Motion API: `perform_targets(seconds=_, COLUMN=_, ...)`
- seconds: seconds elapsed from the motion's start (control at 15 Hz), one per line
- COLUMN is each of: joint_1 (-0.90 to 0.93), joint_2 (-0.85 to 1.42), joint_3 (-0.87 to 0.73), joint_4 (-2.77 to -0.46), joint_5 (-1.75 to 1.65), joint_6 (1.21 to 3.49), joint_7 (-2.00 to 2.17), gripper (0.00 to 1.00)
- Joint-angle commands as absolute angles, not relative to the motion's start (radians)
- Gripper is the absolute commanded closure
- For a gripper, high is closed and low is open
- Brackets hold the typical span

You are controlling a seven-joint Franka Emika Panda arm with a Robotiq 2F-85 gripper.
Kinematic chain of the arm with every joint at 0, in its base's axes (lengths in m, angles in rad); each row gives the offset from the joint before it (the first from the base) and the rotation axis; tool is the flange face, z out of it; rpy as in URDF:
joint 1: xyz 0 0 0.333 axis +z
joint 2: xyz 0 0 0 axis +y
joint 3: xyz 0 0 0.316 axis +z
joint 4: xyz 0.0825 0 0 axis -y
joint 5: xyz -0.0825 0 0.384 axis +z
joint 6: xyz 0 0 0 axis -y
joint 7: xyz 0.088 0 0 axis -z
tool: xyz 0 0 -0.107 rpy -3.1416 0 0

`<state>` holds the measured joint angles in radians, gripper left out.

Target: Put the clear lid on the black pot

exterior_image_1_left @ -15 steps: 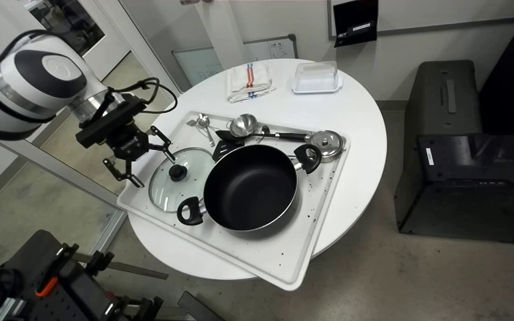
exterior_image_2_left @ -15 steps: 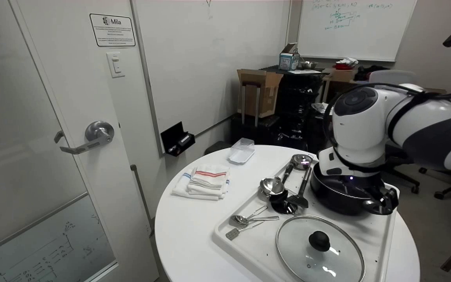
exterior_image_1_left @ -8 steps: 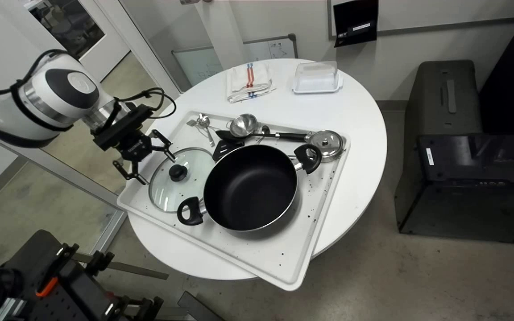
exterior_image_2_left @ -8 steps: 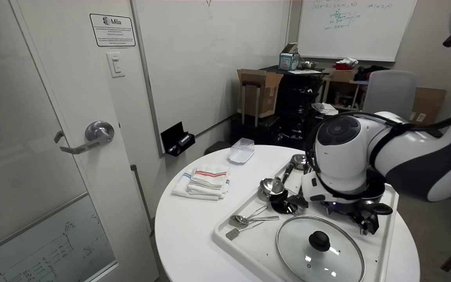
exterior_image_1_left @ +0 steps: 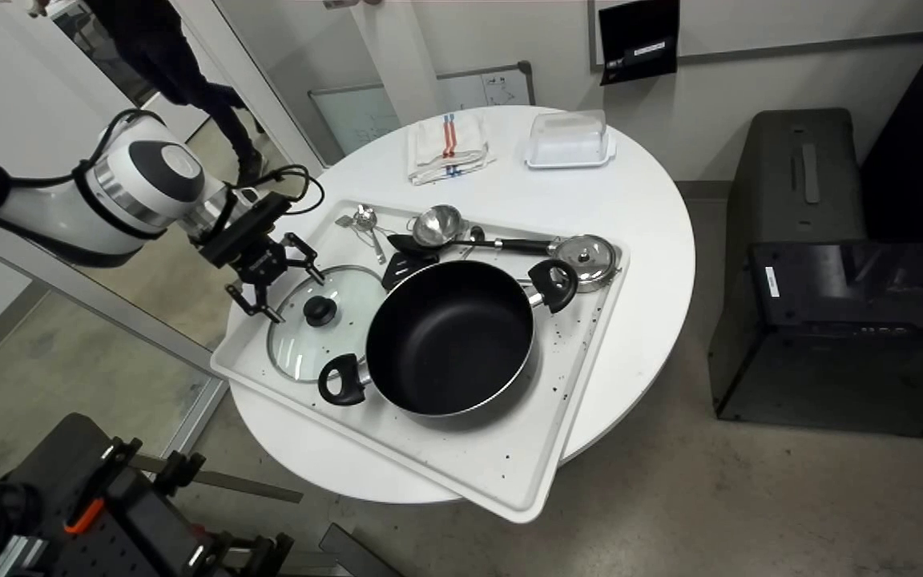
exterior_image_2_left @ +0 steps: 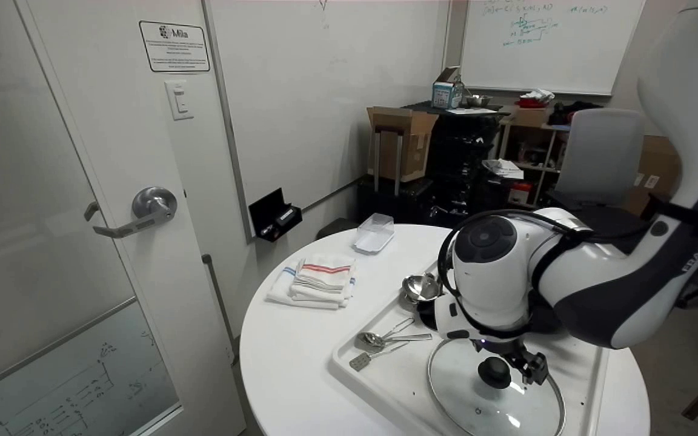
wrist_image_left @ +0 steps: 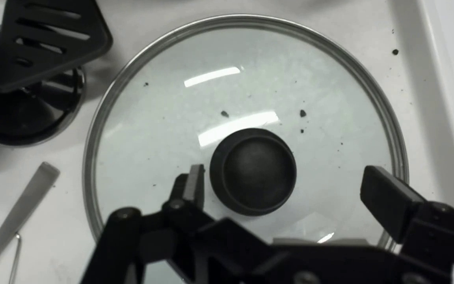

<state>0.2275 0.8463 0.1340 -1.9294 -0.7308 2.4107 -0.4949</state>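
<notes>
The clear glass lid (exterior_image_1_left: 357,308) with a steel rim and black knob (exterior_image_1_left: 320,311) lies flat on the white tray (exterior_image_1_left: 429,453), beside the black pot (exterior_image_1_left: 449,336). The pot is upright and uncovered, with two black handles. In an exterior view the arm hides most of the pot, while the lid (exterior_image_2_left: 461,387) shows in front. My gripper (exterior_image_1_left: 300,300) is open and empty above the lid. In the wrist view the lid (wrist_image_left: 152,118) fills the middle. The knob (wrist_image_left: 253,171) appears between the open fingers (wrist_image_left: 283,173), close to the left finger and well apart from the right one.
Black and steel utensils (exterior_image_1_left: 493,243) and a small steel lidded pan (exterior_image_1_left: 586,258) lie behind the pot on the tray. Small utensils (exterior_image_1_left: 367,224) lie near the lid. Folded towels (exterior_image_1_left: 449,148) and a clear-lidded container (exterior_image_1_left: 570,140) stand on the round table (exterior_image_1_left: 650,240).
My open gripper has moved lower and over the lid, rightward in an exterior view. The lid and pot have not moved. A person now shows behind the glass wall.
</notes>
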Motion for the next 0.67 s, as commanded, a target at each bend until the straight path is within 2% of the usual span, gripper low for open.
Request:
perform_targets(seconds=0.0, joint_1=0.230, joint_2=0.914, joint_3=0.127, joint_4=-1.841, joint_5=-0.754, joint_6=2.410, joint_7=-0.500, gripper=0.00)
perform_targets(seconds=0.4, joint_1=0.226, joint_2=0.956, joint_3=0.121, joint_4=-1.799, joint_5=-0.749, joint_6=2.402, joint_7=-0.504, gripper=0.00)
perform_targets(seconds=0.47, joint_1=0.224, joint_2=0.956, joint_3=0.122, joint_4=-1.800, joint_5=-0.748, joint_6=2.401, joint_7=-0.506, gripper=0.08)
perform_targets(seconds=0.53, joint_1=0.224, joint_2=0.957, joint_3=0.122, joint_4=-1.801, joint_5=-0.748, joint_6=2.401, joint_7=-0.506, gripper=0.26)
perform_targets(seconds=0.6, joint_1=0.222, joint_2=0.958, joint_3=0.122, joint_4=-1.804, joint_5=-0.748, joint_6=2.401, joint_7=-0.507, gripper=0.32)
